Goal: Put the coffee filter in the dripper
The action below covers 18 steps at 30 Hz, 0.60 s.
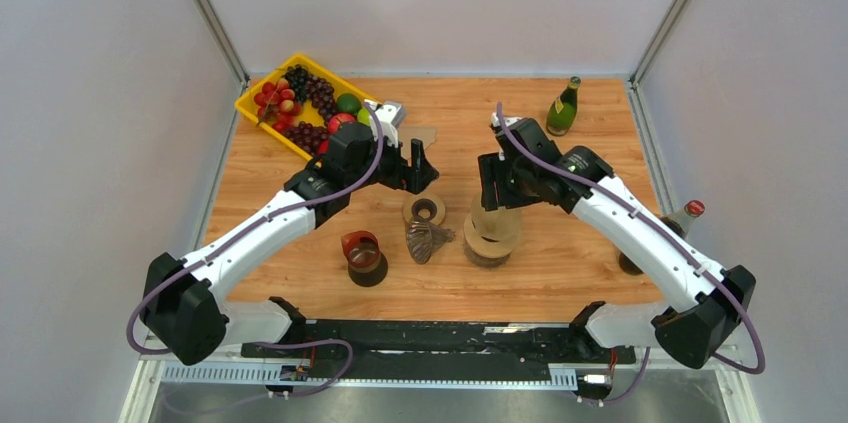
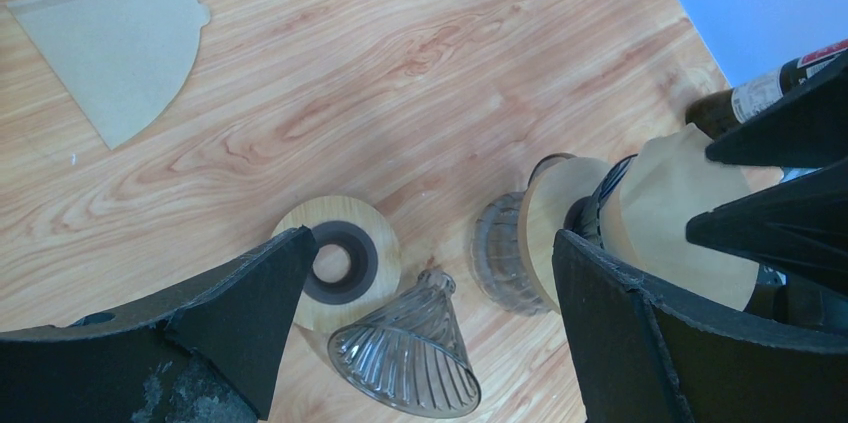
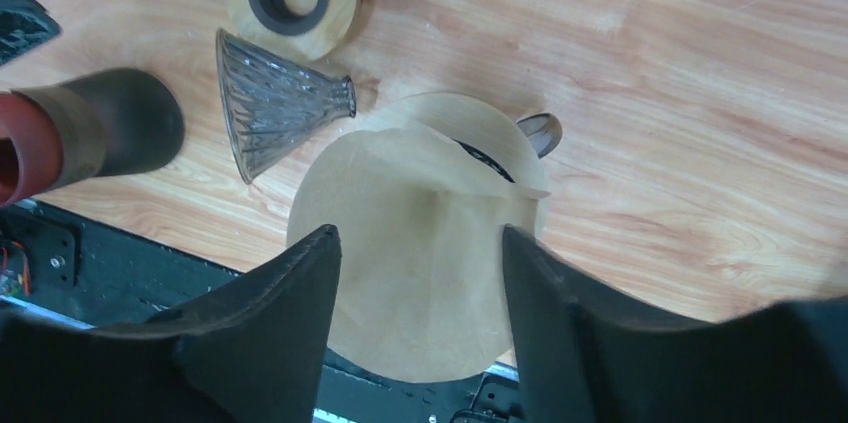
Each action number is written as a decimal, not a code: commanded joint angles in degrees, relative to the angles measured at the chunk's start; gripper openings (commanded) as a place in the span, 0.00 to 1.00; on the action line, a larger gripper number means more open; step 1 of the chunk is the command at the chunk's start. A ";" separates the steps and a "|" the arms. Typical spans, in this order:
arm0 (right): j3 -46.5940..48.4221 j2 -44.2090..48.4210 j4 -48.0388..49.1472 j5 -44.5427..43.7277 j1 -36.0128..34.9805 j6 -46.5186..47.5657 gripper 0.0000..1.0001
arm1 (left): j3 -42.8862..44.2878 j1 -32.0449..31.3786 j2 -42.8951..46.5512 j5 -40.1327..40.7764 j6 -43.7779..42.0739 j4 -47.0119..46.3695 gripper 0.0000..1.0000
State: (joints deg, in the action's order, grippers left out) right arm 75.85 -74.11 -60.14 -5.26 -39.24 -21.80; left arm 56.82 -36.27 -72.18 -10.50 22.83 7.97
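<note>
Wooden tabletop [image 1: 450, 103] enclosed by pale walls [image 1: 440, 3].
Metal posts [image 1: 205, 8] are set at both back corners; light is even.

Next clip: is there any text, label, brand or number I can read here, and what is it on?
No text is legible in any view.
Label on the brown bottle: there is print, but it is too blurred to read.
Label on the green bottle: too small to read.
Nothing else shows writing.

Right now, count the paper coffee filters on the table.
2. The flat filter lies near the fruit tray; the opened filter sits atop the dripper under the right gripper. More may be hidden.
</note>
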 commanded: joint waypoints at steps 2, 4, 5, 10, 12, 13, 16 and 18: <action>3.09 4.42 4.16 -7.09 -0.13 0.10 0.76 | 0.22 0.35 2.46 1.44 -0.45 -0.17 1.00; 1.99 6.03 7.81 -8.75 -0.13 -0.73 0.87 | 0.27 0.40 2.48 4.22 0.04 0.43 1.00; 0.60 6.90 10.86 -8.77 -0.11 -0.71 0.94 | 0.41 0.65 2.48 5.08 0.25 1.19 1.00; -2.43 8.58 22.04 -6.69 -0.13 1.65 1.00 | 1.12 5.70 1.32 8.49 3.62 4.66 1.00; -0.58 6.14 23.07 -3.92 -0.13 3.22 1.00 | 0.53 8.40 0.96 9.70 5.40 5.48 1.00; 0.76 4.67 23.39 -2.81 -0.12 3.83 0.99 | 0.38 9.33 0.59 12.26 6.73 6.05 1.00; 3.58 -0.08 23.90 -0.34 -0.36 4.86 0.98 | 0.87 14.64 -0.50 15.89 9.29 10.26 1.00; 5.68 -3.51 23.95 0.42 -1.48 5.96 0.98 | 0.25 18.13 -0.39 17.24 11.23 11.59 1.00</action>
State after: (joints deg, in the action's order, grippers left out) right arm 77.06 -72.71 -40.47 -8.32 -39.38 -18.87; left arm 56.82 -23.33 -72.14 1.21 28.97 14.79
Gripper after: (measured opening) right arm 0.985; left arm 0.998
